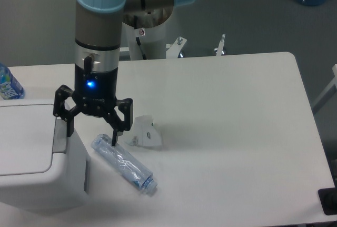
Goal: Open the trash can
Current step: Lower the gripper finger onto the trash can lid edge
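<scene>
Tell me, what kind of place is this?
Probably a robotics lab or test room: a robot arm with a gripper works over a plain white table holding a trash can and plastic bottle.

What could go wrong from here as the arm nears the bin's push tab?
The open gripper straddles the trash can's right edge, so one of its fingers may miss the grey push tab and press the lid instead. The other finger hangs high above the crushed plastic bottle, well clear of it.
</scene>
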Robot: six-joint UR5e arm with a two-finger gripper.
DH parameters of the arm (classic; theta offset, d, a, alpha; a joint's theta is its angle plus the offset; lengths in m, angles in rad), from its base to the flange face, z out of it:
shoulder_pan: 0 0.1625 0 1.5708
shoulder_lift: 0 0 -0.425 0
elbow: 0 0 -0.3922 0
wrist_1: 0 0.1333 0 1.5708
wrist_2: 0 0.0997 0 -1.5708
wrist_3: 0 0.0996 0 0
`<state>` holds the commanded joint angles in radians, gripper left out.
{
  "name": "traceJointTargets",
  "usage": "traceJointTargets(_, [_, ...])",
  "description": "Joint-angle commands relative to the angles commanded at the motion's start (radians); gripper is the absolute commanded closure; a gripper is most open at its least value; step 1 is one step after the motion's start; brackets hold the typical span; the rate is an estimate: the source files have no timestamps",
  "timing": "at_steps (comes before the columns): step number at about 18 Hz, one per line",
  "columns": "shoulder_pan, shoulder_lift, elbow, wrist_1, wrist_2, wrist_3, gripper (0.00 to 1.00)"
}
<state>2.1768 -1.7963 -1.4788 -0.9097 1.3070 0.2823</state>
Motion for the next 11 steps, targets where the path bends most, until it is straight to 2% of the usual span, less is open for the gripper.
traceJointTargets(11, [-0.015, -0.017, 0.0, 0.014, 0.0, 0.003, 0.0])
